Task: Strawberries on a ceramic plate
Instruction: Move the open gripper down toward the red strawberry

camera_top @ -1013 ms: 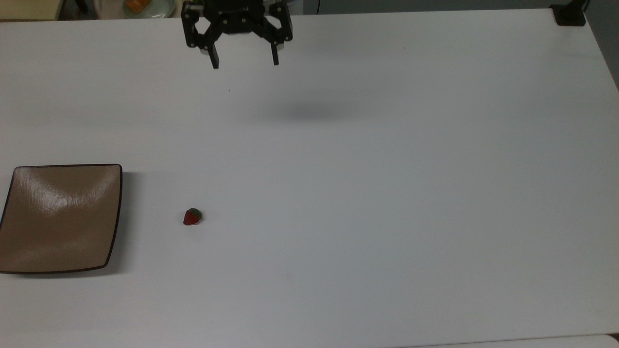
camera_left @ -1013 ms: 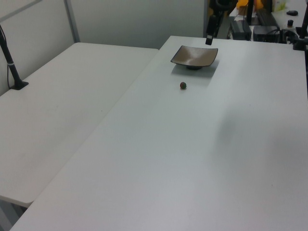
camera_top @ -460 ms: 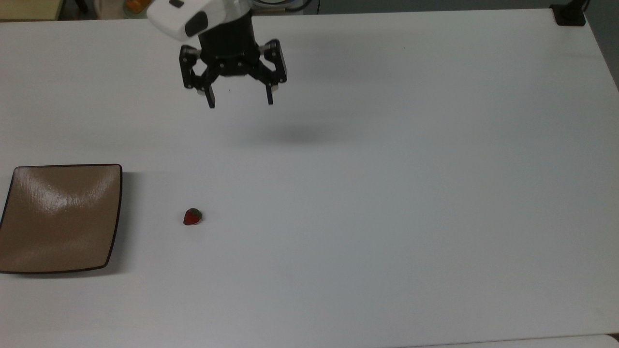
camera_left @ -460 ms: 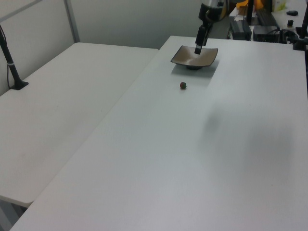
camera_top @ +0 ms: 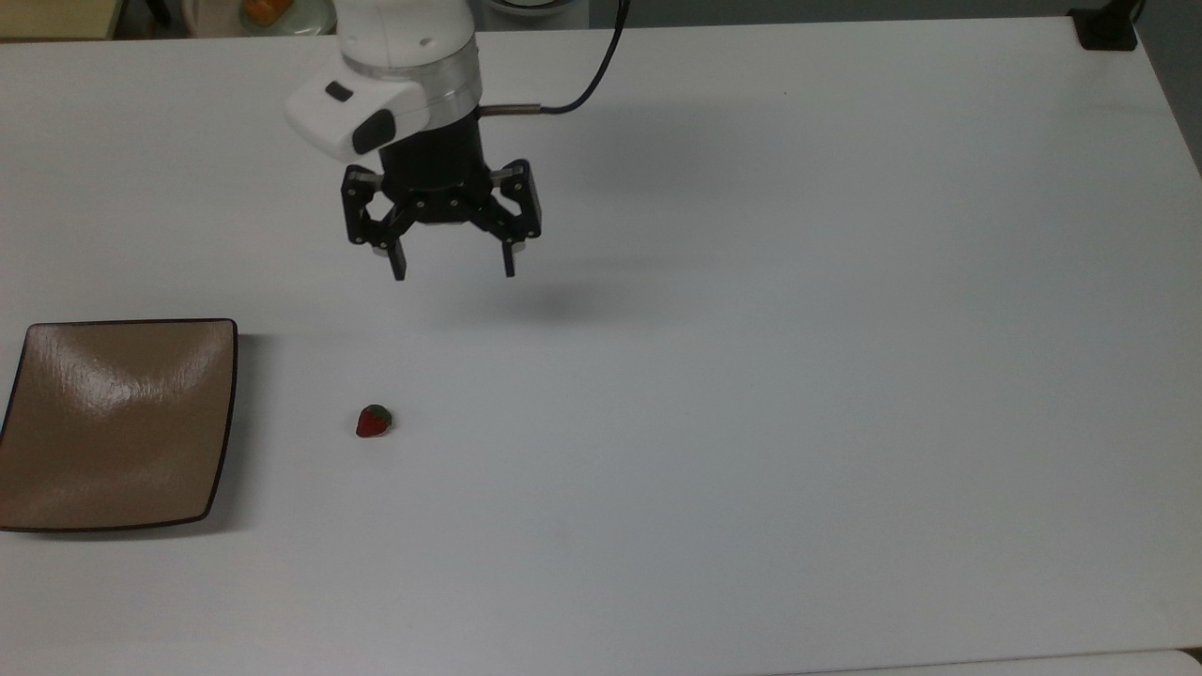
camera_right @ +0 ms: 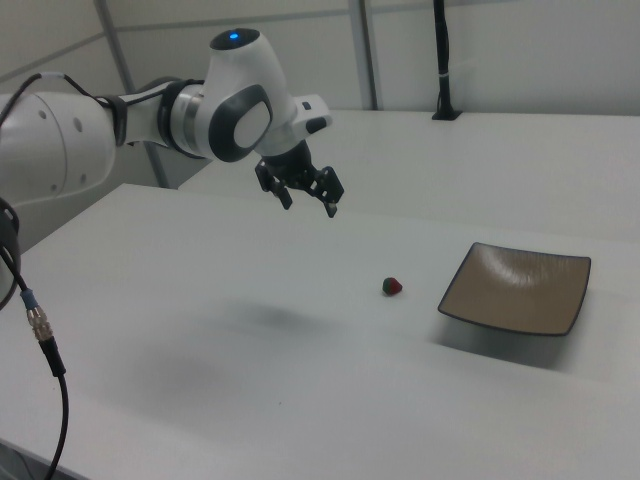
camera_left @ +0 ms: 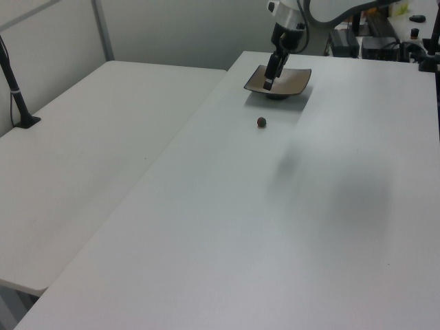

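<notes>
A small red strawberry (camera_top: 374, 422) with a green cap lies on the white table, a short way to the right of the ceramic plate (camera_top: 56, 469) in the top view. The plate is square, glossy tan-brown with a dark rim, and holds nothing. The strawberry (camera_right: 393, 287) and plate (camera_right: 560, 310) also appear in the right view, and in the left view as a dark dot (camera_left: 261, 122) before the plate (camera_left: 292, 86). My gripper (camera_top: 454, 273) hangs open in the air, well above and behind the strawberry, fingers pointing down. The same gripper (camera_right: 310, 206) carries nothing.
The white table (camera_top: 751, 376) spreads wide to the top view's right. A black post base (camera_top: 1106, 28) stands at its far right corner. A second white table (camera_left: 82, 165) adjoins on the left view's left, bearing a black stand (camera_left: 20, 110).
The arm has swung out over the table, bringing the open gripper down the top view toward the strawberry. Strawberry and plate have not moved.
</notes>
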Motion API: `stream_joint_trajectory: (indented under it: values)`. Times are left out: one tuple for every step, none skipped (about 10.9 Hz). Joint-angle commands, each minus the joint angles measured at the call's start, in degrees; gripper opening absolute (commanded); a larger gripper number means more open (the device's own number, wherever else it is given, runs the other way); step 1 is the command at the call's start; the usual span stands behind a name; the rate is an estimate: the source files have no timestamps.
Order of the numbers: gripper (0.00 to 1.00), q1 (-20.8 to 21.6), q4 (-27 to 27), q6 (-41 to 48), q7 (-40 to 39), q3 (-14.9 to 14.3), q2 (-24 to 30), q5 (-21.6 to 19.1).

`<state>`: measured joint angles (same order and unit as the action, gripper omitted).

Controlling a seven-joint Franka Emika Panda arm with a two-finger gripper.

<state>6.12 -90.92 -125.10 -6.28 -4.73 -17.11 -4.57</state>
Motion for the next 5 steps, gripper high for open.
stream_joint_trajectory:
  values:
    - [1.00, -2.7, 0.5, -3.4, -0.3, -0.1, -1.8, 0.8]
    - [1.00, -4.0, 0.5, -4.4, -0.6, -0.1, -2.6, 1.1]
    - [1.00, -4.4, 0.5, -4.9, -0.6, -0.1, -3.4, 1.8]
    - [1.00, -5.4, 0.5, -5.7, -0.6, -0.1, -4.8, 2.5]
    - [1.00, -5.7, 0.5, -7.1, -0.6, -0.1, -6.0, 3.2]
